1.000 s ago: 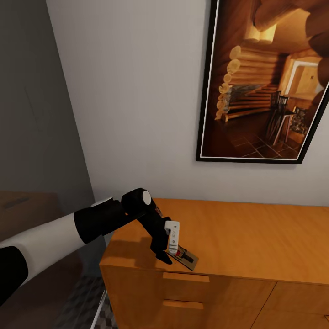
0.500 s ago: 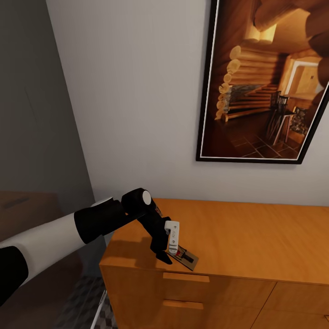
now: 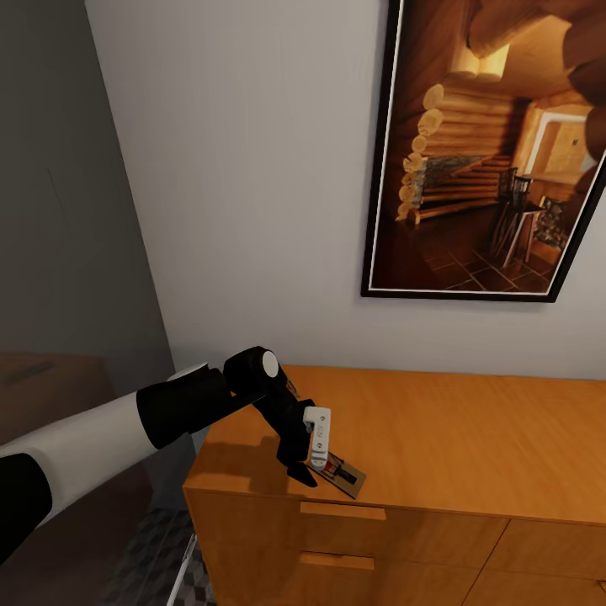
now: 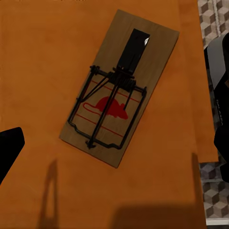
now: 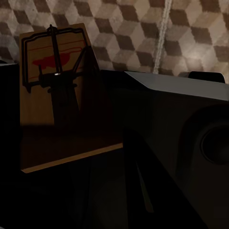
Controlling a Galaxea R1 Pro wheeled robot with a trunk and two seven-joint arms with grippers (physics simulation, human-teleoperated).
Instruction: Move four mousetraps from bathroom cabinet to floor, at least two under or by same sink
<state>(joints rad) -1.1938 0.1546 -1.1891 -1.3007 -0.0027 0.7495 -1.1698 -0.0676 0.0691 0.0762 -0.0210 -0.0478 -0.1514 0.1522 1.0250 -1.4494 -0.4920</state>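
left tool (image 3: 313, 463) over mousetrap (image 3: 345, 480), cabinet (image 3: 471, 438)

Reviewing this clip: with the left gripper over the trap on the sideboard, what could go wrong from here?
1. The mousetrap lies flat on the cabinet top near its front edge; the open left gripper may nudge it off onto the floor.
2. Flat against the wood, it offers little to pinch, so the fingers may slip.
3. The right gripper's mousetrap seems held near one end and might shift.
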